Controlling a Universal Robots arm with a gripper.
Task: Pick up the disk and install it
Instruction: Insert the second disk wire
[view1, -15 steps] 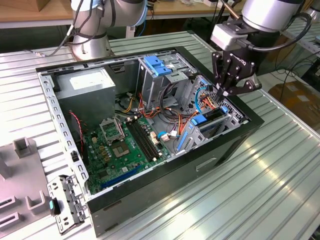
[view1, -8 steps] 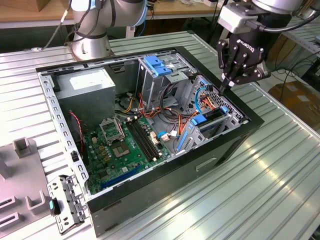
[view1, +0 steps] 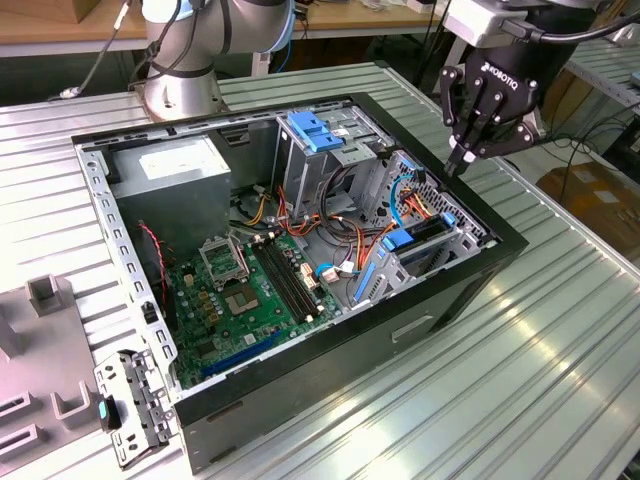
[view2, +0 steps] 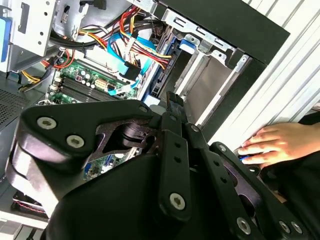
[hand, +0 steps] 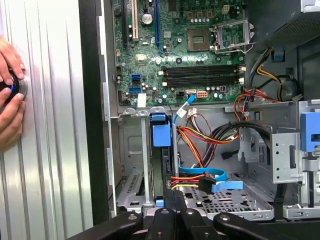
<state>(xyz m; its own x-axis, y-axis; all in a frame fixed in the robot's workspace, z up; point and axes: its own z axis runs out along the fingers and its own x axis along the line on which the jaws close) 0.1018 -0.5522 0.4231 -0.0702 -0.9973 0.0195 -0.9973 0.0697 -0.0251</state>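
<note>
The disk (view1: 420, 235) stands on edge in the drive cage at the exterior view's right side of the open computer case (view1: 250, 405). Its dark body shows between bright blue rails, with a blue end tab (hand: 161, 135) toward the motherboard. My gripper (view1: 456, 165) hangs just above the case's rim, over the far end of that cage. Its fingers are shut together with nothing between them, and they stay clear of the disk (hand: 159, 170). In the second wrist view the fingertips (view2: 173, 100) point down at the disk (view2: 162, 75) in the bay.
Orange, yellow and blue cables (hand: 210, 137) cross the case beside the cage. A paler blue bracket (view1: 312, 130) tops another bay. Motherboard (view1: 250, 295) and power supply (view1: 175, 170) fill the rest. A person's hand (hand: 10, 95) rests on the ribbed table. Grey fixtures (view1: 40, 340) lie left.
</note>
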